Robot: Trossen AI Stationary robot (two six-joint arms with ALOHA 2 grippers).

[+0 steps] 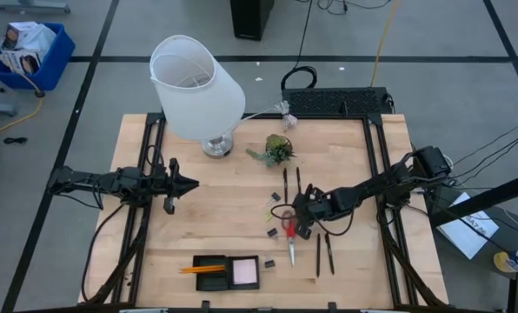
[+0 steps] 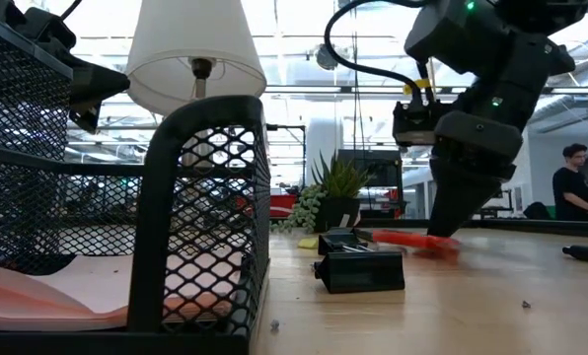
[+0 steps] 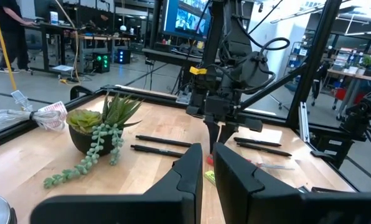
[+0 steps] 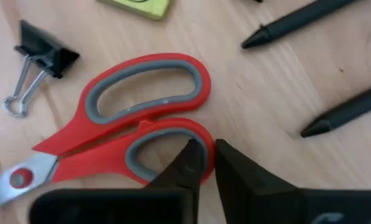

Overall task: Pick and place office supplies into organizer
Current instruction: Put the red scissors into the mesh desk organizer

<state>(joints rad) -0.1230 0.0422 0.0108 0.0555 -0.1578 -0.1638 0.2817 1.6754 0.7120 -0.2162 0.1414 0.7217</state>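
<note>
One scissors (image 4: pixel 120 127), perhaps four pens (image 1: pixel 318 253).

Scissors (image 1: pixel 289 236) between clips (image 1: pixel 273 231) and pens (image 1: pixel 324 252), seemingly.

Right gripper (image 1: pixel 308 216) low over table centre, fingers pinched together; left gripper (image 1: pixel 192 183) parked near left edge, slightly open.
</note>
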